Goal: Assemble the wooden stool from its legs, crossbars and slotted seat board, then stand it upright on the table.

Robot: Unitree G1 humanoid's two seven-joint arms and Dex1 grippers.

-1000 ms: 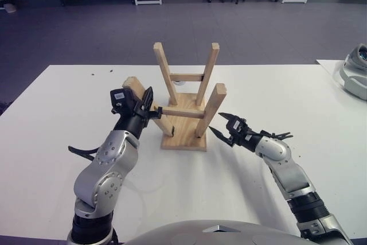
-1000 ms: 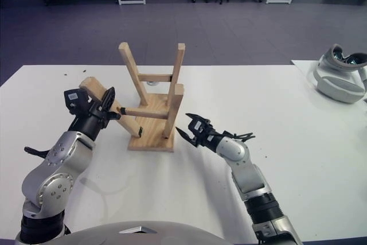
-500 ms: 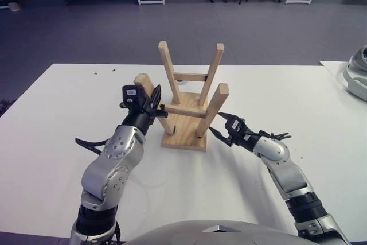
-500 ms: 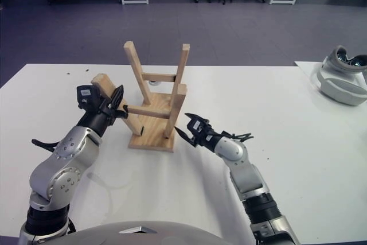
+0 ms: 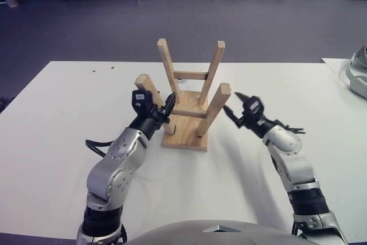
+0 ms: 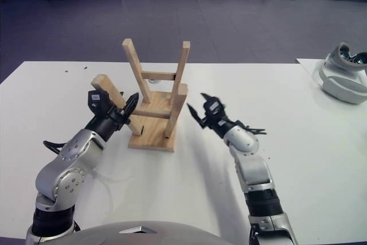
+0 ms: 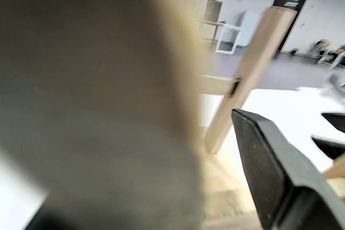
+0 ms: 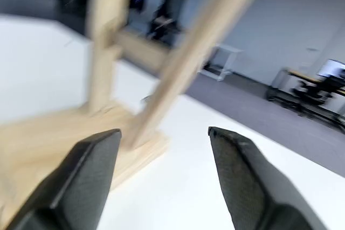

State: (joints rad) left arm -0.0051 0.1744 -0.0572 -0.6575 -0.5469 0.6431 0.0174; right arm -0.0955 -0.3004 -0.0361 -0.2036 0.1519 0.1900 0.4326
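- Worktop [image 5: 57,142]: white. The stool [image 5: 184,129] sits mid-worktop, between both arms.
- Stool is inverted, with the seat board [image 6: 150,137] flat on the worktop and all four legs [image 5: 167,67] pointing up. My read is that the flat board gives a stable base while the joints are seated.
- Crossbars [image 5: 189,76]: one spans the far pair of legs and one spans the near pair. The frame looks assembled; the flip upright is not yet done.
- Left arm [image 5: 117,159]: elbow bent and low, forearm angled forward and up to the near-left leg [image 5: 144,86].
- Right arm [image 5: 289,159]: elbow tucked, forearm raised. The wrist points inward at the near-right leg [image 5: 215,107], close to it but not touching.
- Left pincer [image 5: 160,107]: fingers apart and straddling the near-left leg. The left wrist view shows a gap between one finger [image 7: 269,176] and the wood, so it is not clamped. It has probably just let go of that leg.
- Right pincer [image 5: 231,101]: fingers [image 8: 91,171] spread wide and holding nothing. It lines up with the near-right leg, but is moving away from the stool.
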